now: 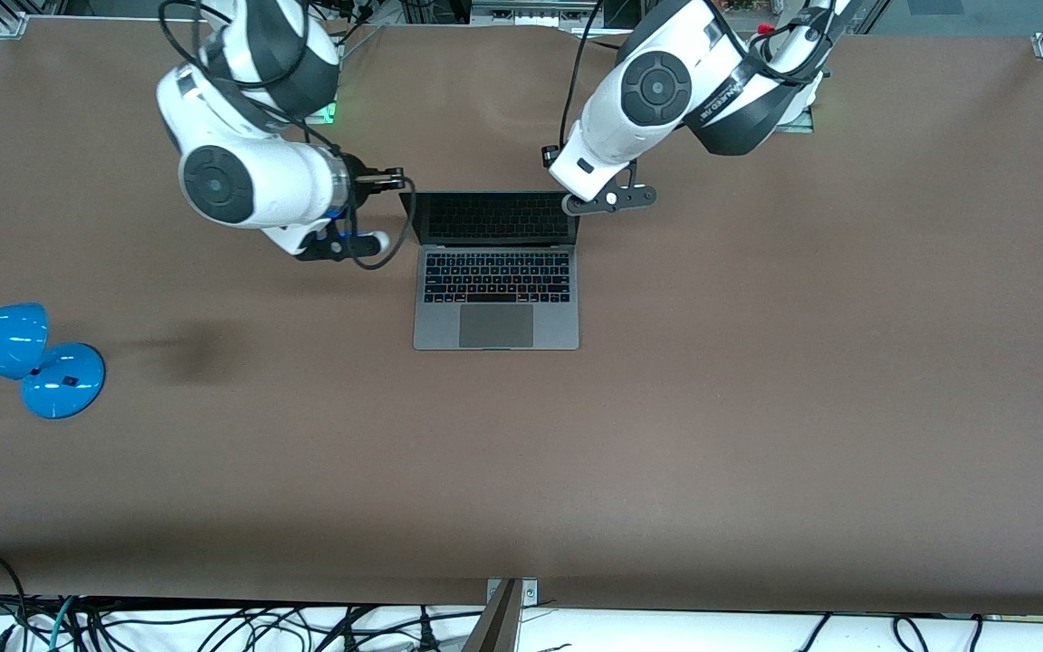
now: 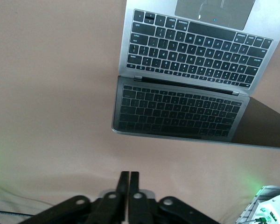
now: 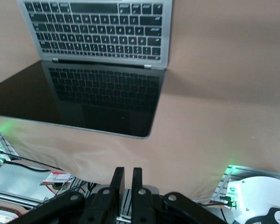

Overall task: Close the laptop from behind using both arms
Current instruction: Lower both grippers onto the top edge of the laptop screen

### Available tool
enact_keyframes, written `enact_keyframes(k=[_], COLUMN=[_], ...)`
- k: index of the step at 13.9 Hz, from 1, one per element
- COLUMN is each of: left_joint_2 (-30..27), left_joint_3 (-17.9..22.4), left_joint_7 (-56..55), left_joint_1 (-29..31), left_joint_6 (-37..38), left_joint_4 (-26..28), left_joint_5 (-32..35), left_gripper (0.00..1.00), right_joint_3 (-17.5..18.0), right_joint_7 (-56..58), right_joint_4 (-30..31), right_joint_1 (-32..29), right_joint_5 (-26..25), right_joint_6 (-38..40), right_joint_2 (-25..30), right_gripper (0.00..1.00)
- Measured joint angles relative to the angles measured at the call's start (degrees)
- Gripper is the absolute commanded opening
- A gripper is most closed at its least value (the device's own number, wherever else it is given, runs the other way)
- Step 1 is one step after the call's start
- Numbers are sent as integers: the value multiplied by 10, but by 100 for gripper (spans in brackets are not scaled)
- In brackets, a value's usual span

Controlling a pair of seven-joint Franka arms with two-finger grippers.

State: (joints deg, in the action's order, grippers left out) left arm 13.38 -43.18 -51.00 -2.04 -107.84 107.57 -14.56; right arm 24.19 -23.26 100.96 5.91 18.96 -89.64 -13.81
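Laptop [image 1: 495, 272]: slim space-grey metal model, lying open near the middle of the brown table [image 1: 757, 407], toward the robots' edge. Black keyboard [image 1: 496, 277] and large trackpad [image 1: 495, 325] face up; the trackpad end is nearest the front camera. Dark screen [image 1: 492, 218] stands raised at the end nearest the arms' bases, mirroring the keys in both wrist views.

Left gripper [image 2: 129, 184]: fingers pressed together, grasping nothing. It hangs just beside the top corner of the screen, on the side toward the left arm's end of the table, not visibly touching it.

Right gripper [image 3: 128, 179]: fingers drawn close with a thin slit between, nothing held. It hangs beside the screen's corner toward the right arm's end of the table, a black cable looping beneath it.

Blue desk lamp [image 1: 19, 358]: round base and shade, at the table edge on the right arm's end, well apart from the laptop.
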Motion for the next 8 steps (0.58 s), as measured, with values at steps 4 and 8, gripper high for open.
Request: enact_keyframes(k=[4, 8], left_joint_2=[18, 40], left_joint_3=[1, 0], left_joint_7=[-5, -15], left_joint_1=[-1, -11], left_joint_6=[-3, -23], left_joint_4=[0, 6], left_joint_5=[0, 0], left_gripper=[0, 0], right_joint_3=[1, 1], right_joint_7=[-32, -34], right_joint_4=[2, 5], right_joint_1=[29, 38], right_joint_5=[1, 3], right_joint_6=[-1, 2], right_joint_2=[-23, -45], right_gripper=[4, 4])
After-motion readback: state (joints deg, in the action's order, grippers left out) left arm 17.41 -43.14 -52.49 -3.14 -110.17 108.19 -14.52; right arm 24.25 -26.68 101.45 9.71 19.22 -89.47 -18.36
